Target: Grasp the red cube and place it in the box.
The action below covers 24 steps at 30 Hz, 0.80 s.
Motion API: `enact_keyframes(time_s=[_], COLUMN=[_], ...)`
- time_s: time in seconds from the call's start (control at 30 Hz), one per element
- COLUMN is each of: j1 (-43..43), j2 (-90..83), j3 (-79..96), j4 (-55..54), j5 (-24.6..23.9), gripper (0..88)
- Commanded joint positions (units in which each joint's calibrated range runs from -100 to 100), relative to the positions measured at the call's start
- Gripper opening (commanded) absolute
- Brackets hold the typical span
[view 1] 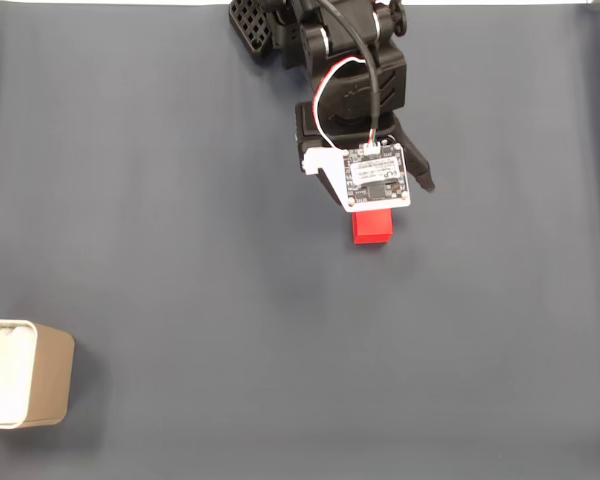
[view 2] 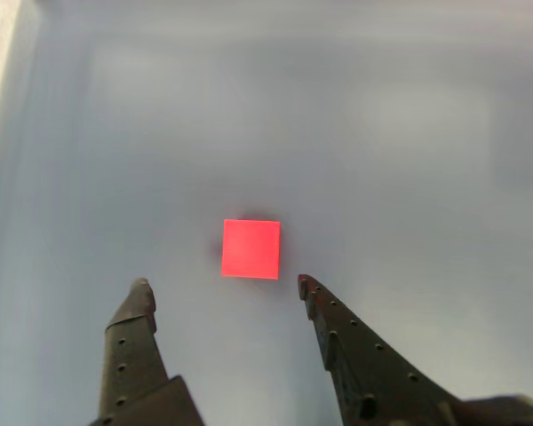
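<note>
Grey table (view 1: 180, 200): box (view 1: 25, 373); claw (view 2: 222, 286) straddles red cube (view 2: 250, 248).

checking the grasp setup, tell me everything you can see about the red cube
The red cube is small, bright red and plain-faced, with sharp edges and a matte, evenly coloured top. It sits flat on the grey table, nothing touching it. In the other view it lies just beyond the open gripper, roughly centred between the fingertips. In the fixed view the cube is partly hidden under the arm's white circuit board.
</note>
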Motion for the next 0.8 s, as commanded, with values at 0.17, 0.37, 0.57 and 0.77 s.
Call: enact_keyframes(time_s=[0.17,0.37,0.57,0.77], j1=[0.3,0.6,0.8,1.5], j2=[3.3,4.1,5.0,5.7], j3=[-1.1,1.7,3.9,6.4], j4=[-4.9,-8.1,-10.3,-13.0], j5=[0.6,0.7,0.6,1.0], gripper=[37.8,37.8,37.7,37.4])
